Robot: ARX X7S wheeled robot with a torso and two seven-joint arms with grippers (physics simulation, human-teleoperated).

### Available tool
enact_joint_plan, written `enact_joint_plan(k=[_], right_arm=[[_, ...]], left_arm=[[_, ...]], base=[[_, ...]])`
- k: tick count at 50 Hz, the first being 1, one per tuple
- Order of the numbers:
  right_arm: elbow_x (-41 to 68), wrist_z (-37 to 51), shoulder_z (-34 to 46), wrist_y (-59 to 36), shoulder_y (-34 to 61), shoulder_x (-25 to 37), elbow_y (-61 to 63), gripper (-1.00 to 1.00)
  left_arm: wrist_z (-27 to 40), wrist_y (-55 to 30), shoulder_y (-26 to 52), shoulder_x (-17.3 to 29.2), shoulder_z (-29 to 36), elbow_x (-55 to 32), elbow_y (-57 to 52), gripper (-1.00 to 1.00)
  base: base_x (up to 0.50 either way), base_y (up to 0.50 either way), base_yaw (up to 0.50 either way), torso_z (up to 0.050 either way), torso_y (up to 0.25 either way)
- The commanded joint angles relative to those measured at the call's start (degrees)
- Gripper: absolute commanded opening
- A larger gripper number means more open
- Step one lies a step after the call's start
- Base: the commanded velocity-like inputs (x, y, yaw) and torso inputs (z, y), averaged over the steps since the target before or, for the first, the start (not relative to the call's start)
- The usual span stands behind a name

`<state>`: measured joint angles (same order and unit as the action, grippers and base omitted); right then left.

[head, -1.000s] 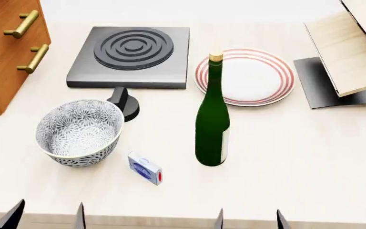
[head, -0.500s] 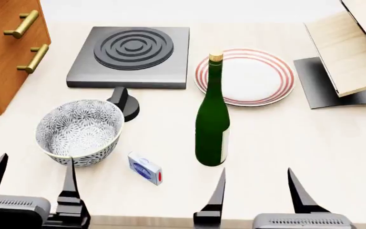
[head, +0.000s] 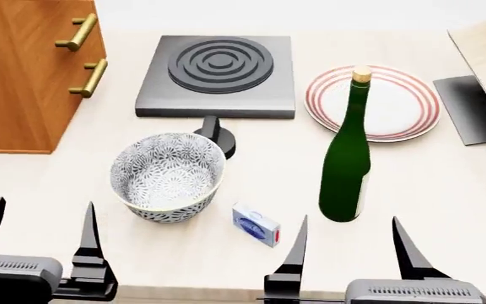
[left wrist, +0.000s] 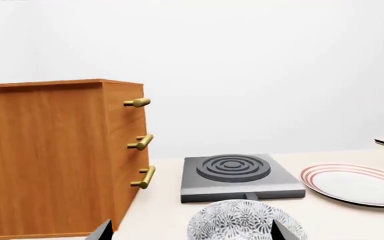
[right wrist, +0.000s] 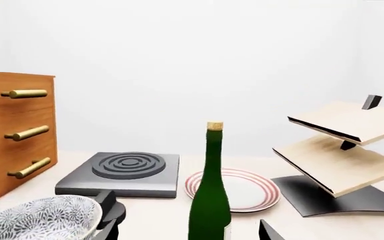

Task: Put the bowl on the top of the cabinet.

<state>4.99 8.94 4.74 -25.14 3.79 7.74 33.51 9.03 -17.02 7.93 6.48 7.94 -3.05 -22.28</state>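
The floral grey-and-white bowl (head: 169, 177) stands upright on the pale table, left of middle; it also shows in the left wrist view (left wrist: 245, 220) and the right wrist view (right wrist: 38, 217). The orange-brown cabinet (head: 23, 69) with brass handles stands at the far left, also in the left wrist view (left wrist: 52, 155) and the right wrist view (right wrist: 8, 135). My left gripper (head: 38, 231) is open and empty, near the table's front edge, in front of and left of the bowl. My right gripper (head: 351, 244) is open and empty, in front of the bottle.
A green wine bottle (head: 346, 158) stands right of the bowl. A small blue-and-white box (head: 257, 224) lies by the bowl. A grey hotplate (head: 218, 76) with a black knob (head: 216, 134) sits behind. A red-ringed plate (head: 395, 101) and a pale wood rack (right wrist: 342, 160) are at the right.
The head view has shifted, so everything sits further right and the cabinet shows more. Both grippers rose into view from the bottom edge and stay open.
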Motion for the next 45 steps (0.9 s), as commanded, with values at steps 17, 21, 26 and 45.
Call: enact_joint_plan(k=[17,21,26,45], right_arm=[[1.49,1.47,0.84,0.05,0.28,1.09,0.10,1.00],[1.86,1.57,0.91,-0.06,0.37,1.20,-0.12,1.00],[2.22,1.63,1.31,-0.65,0.70,1.40,0.25,1.00],[3.75,2.25,1.38,-0.87,1.20,1.96,1.32,1.00]], left_arm=[[1.80,-0.47,0.24,1.51,1.10,-1.24,-0.86,1.00],[2.00,-0.44,0.23,1.71,1.22,-1.41,-0.93,1.00],[2.22,-0.62,0.34,1.96,1.31,-1.72,-1.24,1.00],[2.93,-0.66,0.03,2.66,1.52,-3.16,-1.79,1.00]], base=[[0.00,0.27,0.00,0.000,0.000],[0.00,0.24,0.00,0.000,0.000],[0.00,0.03,0.00,0.000,0.000],[0.00,0.36,0.00,0.000,0.000]])
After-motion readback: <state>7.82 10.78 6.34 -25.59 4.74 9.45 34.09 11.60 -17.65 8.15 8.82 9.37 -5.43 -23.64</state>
